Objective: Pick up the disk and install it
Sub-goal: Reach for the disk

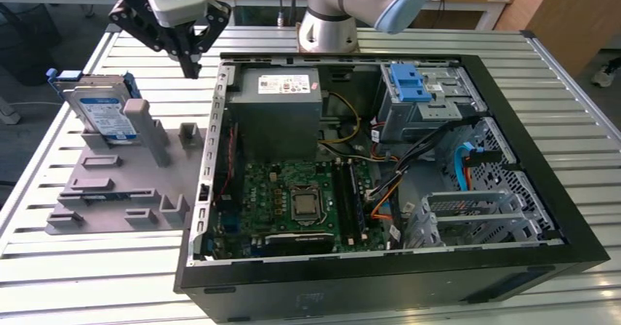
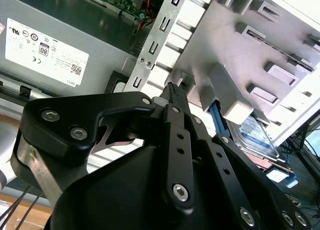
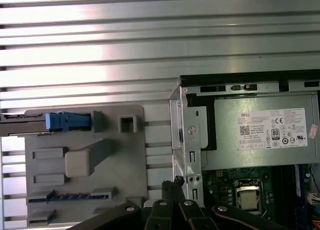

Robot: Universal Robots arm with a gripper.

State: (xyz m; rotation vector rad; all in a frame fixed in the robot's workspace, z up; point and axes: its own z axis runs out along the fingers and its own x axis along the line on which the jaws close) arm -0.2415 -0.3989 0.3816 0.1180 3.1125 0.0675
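The disk (image 1: 102,114) is standing on edge in the grey holder (image 1: 116,187) on the table (image 1: 97,289), at the exterior view's left, just beside the open computer case (image 1: 388,278). Nothing is gripping it, so I'd judge the pickup is not yet done and the whole install is left. The pincer (image 1: 191,67) is hanging above the gap between holder and case, closed on nothing and clear of the disk. Inside the case, the blue latch (image 1: 411,83) is sitting on the drive cage (image 1: 441,103).
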